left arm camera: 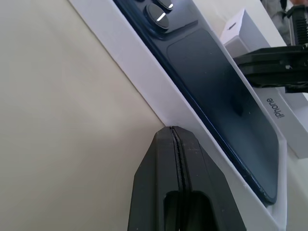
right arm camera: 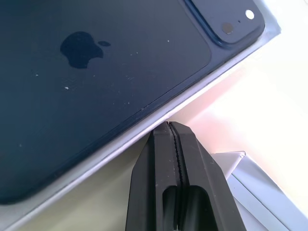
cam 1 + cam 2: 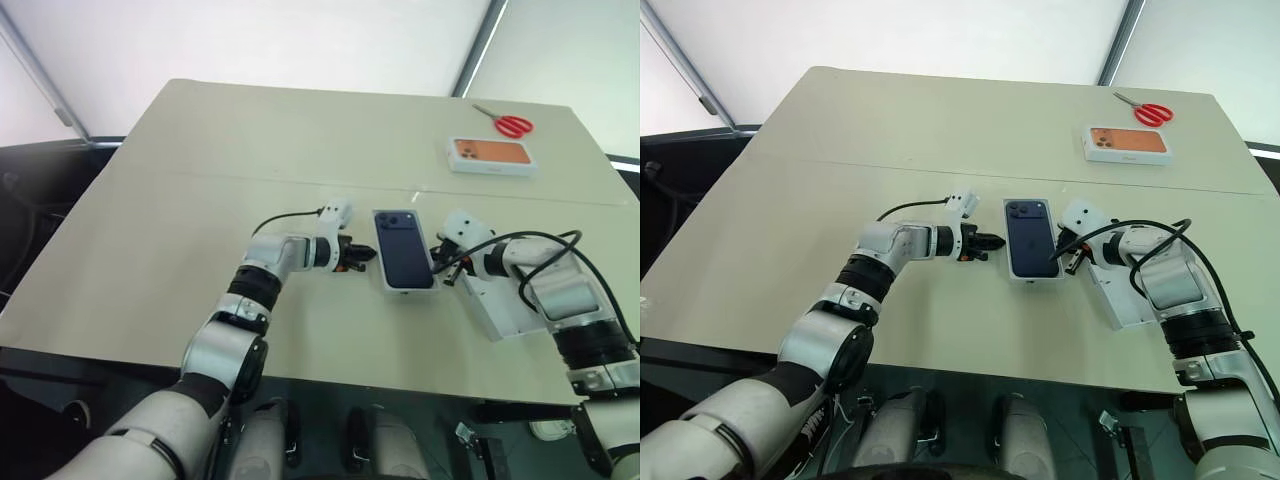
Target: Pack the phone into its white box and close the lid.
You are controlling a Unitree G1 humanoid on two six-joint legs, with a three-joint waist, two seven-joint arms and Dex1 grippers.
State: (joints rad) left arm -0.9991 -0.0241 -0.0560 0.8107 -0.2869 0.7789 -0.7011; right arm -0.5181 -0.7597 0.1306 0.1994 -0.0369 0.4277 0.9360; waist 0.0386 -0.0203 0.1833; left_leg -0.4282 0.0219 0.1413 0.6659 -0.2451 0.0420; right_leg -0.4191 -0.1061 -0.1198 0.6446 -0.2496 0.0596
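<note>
Phone [image 3: 404, 250] lies back-up inside the white box [image 3: 384, 262], its camera cluster toward the far edge of the tabletop [image 3: 150, 220], the whole tray sitting around the middle of the table, somewhat toward the near edge. Both claws press in from opposite long sides. The left gripper [image 3: 366, 256] has its two black fingers pinched fully together, holding nothing, with the tip right at the left wall of the white box; in the left wrist view the closed tip meets that white wall. The right gripper [image 3: 440, 262] is likewise pinched shut and empty, its tip at the right wall of the tray, as the right wrist view shows. The lid [image 3: 500, 305] rests on the tabletop just beside the box on its right, under the right forearm, angled toward the near right corner. Near the far right corner sit an orange-pictured box [image 3: 491, 155] and red-handled scissors [image 3: 511, 124].
</note>
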